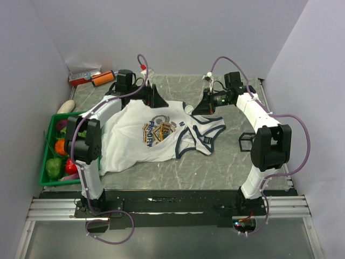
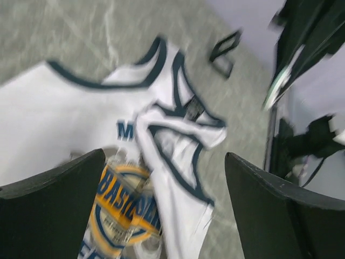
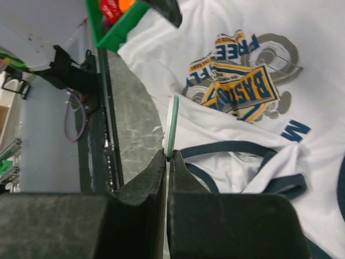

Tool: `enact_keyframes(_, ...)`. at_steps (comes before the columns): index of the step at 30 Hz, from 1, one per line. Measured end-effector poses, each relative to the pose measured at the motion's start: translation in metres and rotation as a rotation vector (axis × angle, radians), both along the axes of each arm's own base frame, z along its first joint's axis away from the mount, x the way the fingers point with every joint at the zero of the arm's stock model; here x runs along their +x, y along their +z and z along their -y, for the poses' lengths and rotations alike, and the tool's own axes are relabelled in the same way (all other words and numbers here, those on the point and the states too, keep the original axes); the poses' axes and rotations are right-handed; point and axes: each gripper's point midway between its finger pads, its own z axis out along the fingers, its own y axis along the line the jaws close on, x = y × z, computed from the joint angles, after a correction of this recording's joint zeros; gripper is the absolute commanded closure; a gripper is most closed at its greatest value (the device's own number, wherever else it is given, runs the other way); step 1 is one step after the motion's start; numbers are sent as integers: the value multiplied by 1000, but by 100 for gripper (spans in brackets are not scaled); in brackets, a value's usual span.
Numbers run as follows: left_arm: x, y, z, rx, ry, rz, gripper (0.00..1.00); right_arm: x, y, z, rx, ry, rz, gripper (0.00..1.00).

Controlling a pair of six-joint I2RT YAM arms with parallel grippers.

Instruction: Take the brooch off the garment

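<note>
The white jersey [image 1: 140, 137] with navy trim and a blue-and-gold chest graphic lies crumpled on the grey table, between the arms. It also shows in the left wrist view [image 2: 54, 108] and the right wrist view [image 3: 242, 135]. My right gripper [image 3: 171, 156] is shut on the brooch [image 3: 172, 127], a thin round disc seen edge-on, white with a greenish rim. In the top view the right gripper [image 1: 195, 109] holds the brooch [image 1: 188, 109] at the jersey's far right shoulder. My left gripper [image 1: 155, 99] hovers open and empty over the jersey's far edge; its view is blurred [image 2: 164, 162].
A green basket [image 1: 47, 162] of toy fruit and vegetables stands at the left edge, its corner in the right wrist view [image 3: 116, 29]. An orange cylinder [image 1: 102, 78] and red item lie at the back left. A small black frame [image 1: 245, 141] sits right of the jersey.
</note>
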Motion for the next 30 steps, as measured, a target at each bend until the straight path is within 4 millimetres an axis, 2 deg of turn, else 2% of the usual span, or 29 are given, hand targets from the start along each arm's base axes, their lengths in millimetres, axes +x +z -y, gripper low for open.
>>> enact_keyframes(3, 6, 28, 8, -102, 2, -7, 1, -7, 2, -3, 36, 20, -21, 100)
enact_keyframes(6, 4, 45, 14, -170, -20, -25, 4, -14, -1, -4, 54, 19, -76, 100)
enact_keyframes(10, -2, 52, 24, -180, -60, -49, 4, -15, -2, -4, 61, 10, -107, 100)
enact_keyframes(13, 0, 65, 37, -160, -85, -13, 4, -14, 1, -5, 73, 14, -100, 100)
enact_keyframes(15, 3, 74, 43, -139, -96, 21, 0, -13, 3, -6, 82, 16, -100, 100)
enact_keyframes(17, 3, 80, 47, -118, -114, 61, 12, -12, 5, -7, 90, 17, -97, 100)
enact_keyframes(18, 2, 82, 48, -110, -121, 67, 15, -11, 6, -7, 95, 17, -96, 100)
enact_keyframes(22, -7, 75, 48, -80, -163, 70, 35, -8, 10, -9, 106, 9, -99, 100)
enact_keyframes(24, -10, 67, 47, -69, -184, 59, 33, -6, 12, -9, 111, 3, -107, 100)
enact_keyframes(25, -10, 61, 46, -58, -191, 60, 26, -6, 13, -10, 115, 0, -113, 100)
enact_keyframes(28, -10, 43, 45, -31, -207, 56, 18, -4, 15, -10, 123, -5, -120, 100)
enact_keyframes(30, -11, 36, 45, -25, -214, 39, 15, -3, 17, -11, 125, -7, -122, 100)
